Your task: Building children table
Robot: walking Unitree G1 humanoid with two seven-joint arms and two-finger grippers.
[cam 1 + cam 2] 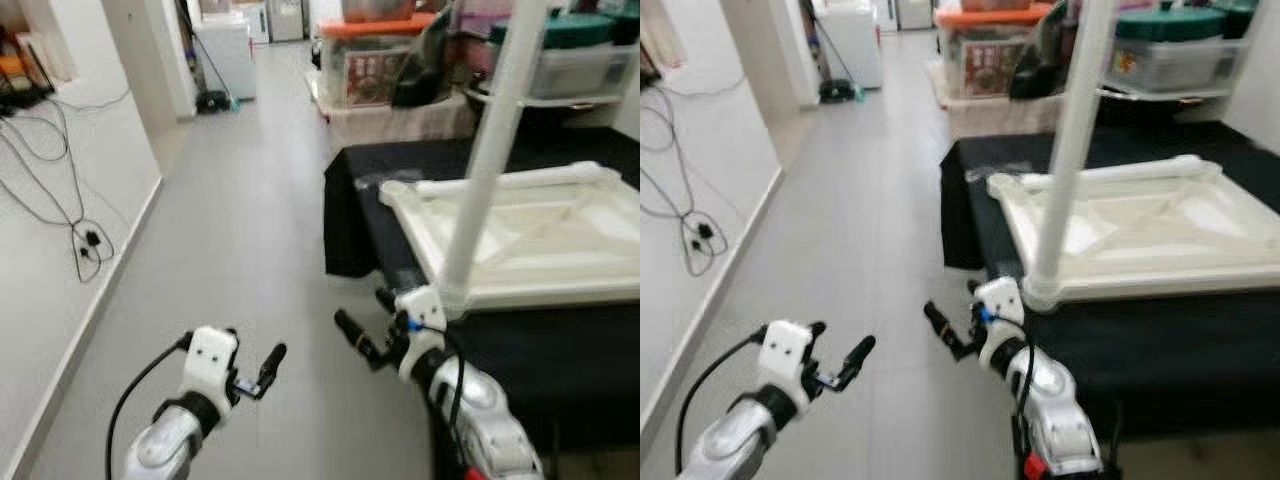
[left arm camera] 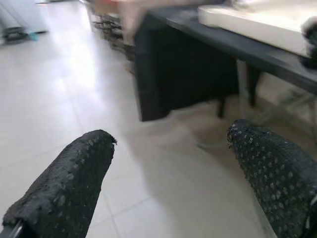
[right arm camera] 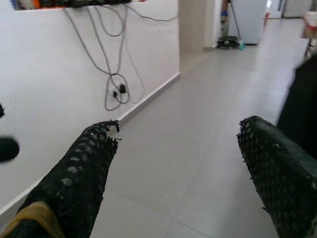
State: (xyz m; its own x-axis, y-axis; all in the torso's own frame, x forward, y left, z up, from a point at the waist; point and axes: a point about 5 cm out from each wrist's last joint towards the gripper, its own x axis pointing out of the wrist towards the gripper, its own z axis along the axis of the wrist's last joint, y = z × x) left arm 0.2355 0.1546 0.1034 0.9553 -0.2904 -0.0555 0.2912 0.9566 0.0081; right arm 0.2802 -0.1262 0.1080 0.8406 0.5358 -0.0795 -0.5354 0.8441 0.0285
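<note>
Two open claws, left claw (image 2: 168, 173) and right claw (image 3: 183, 168).

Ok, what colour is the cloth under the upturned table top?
Black cloth, clearest in the right eye view.

We see a bright, evenly lit room, with soft daylight arriving from the far corridor at about 12 o'clock. The pale floor (image 1: 250, 230) carries a mild sheen and only faint shadows (the darkest lies under the black-draped table (image 2: 198, 74)). Both head views are slightly soft, with gentle bending at the edges. The wrist views sharply show the near black fingers (image 2: 64, 183) at 6 o'clock, and their backgrounds smear slightly.
</note>
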